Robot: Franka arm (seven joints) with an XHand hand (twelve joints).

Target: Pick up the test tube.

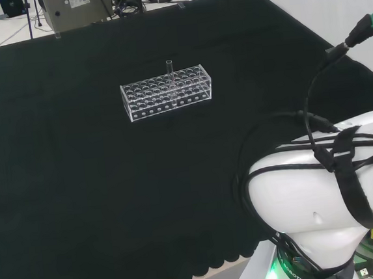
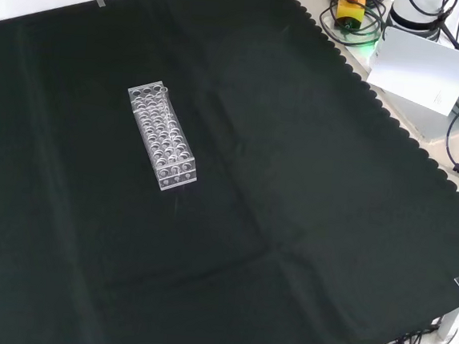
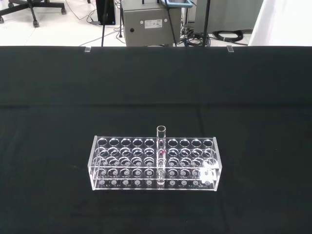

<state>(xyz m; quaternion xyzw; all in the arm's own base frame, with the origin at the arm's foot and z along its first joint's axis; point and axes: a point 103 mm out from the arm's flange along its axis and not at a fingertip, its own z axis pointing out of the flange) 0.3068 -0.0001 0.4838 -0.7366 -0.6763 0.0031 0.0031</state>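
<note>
A clear plastic rack [image 1: 167, 93] with several rows of holes stands on the black cloth, left of the arm's white links in the head view. One clear test tube [image 1: 169, 65] stands upright in it, its open mouth rising above the rack's top. From the wrist the rack [image 3: 155, 163] is straight ahead at some distance, with the tube [image 3: 161, 151] near its middle. The front view has the rack [image 2: 162, 136] lying lengthwise in the upper left part of the cloth.
The arm's white links [image 1: 322, 193] with black cables [image 1: 316, 128] fill the head view's lower right. A grey machine [image 3: 151, 22] stands beyond the cloth's far edge. Cables and a white panel [image 2: 419, 68] lie off the cloth at the front view's upper right.
</note>
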